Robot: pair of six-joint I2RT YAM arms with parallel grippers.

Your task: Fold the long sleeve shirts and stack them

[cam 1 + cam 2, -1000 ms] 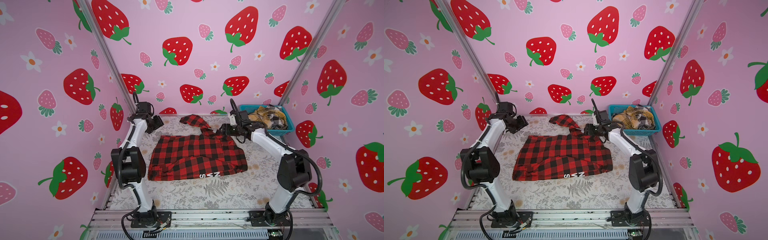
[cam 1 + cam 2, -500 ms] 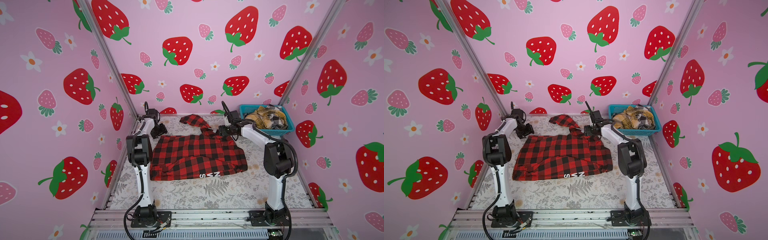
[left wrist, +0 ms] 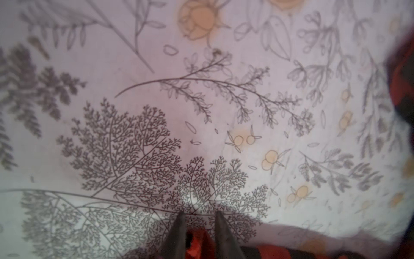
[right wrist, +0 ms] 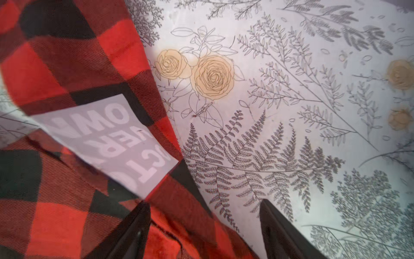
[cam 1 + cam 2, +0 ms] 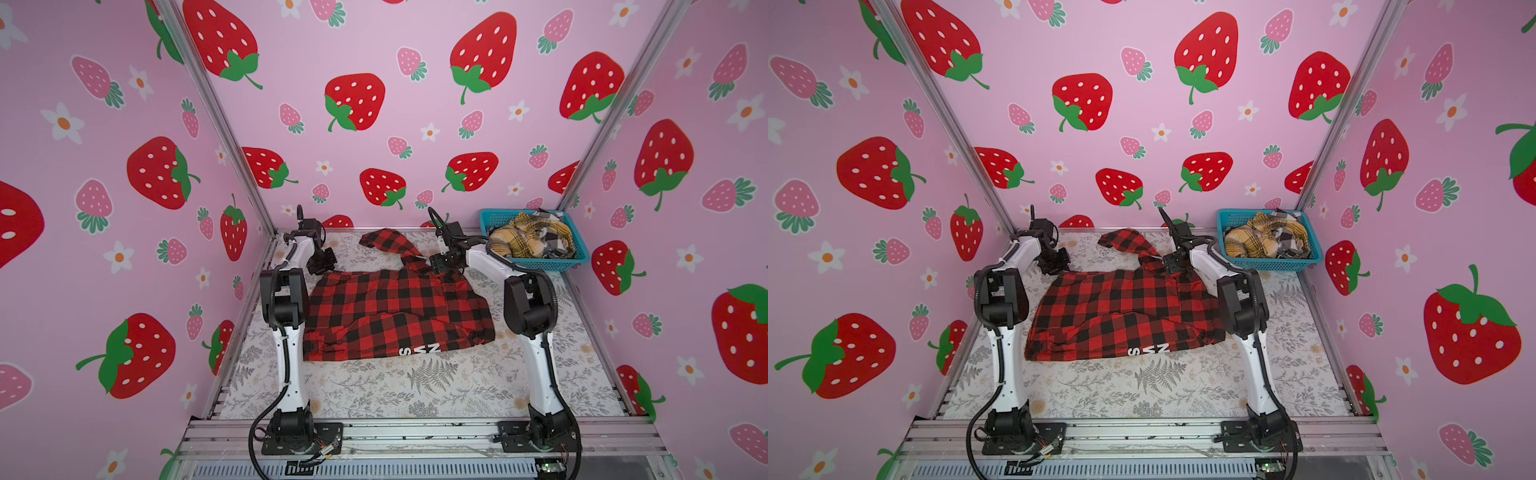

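Your left gripper (image 3: 199,216) pinches the shirt (image 5: 395,307) at its far-left corner; right gripper (image 4: 205,203) gapes wide at the far-right collar.

Two white-shelled arms (image 5: 291,365), black joints (image 5: 530,309), looping black cables (image 5: 553,293), dark tapered pincer fingers (image 3: 177,234).

The table (image 5: 415,395) was covered by a pale cloth (image 4: 291,112) printed with grey ferns and yellow roses. A red-and-black checked shirt (image 5: 395,307) lay spread across its middle, white letters showing at the near edge, one part trailing toward the back wall. A blue basket (image 5: 536,264) sat in the far right corner, apart from the shirt.
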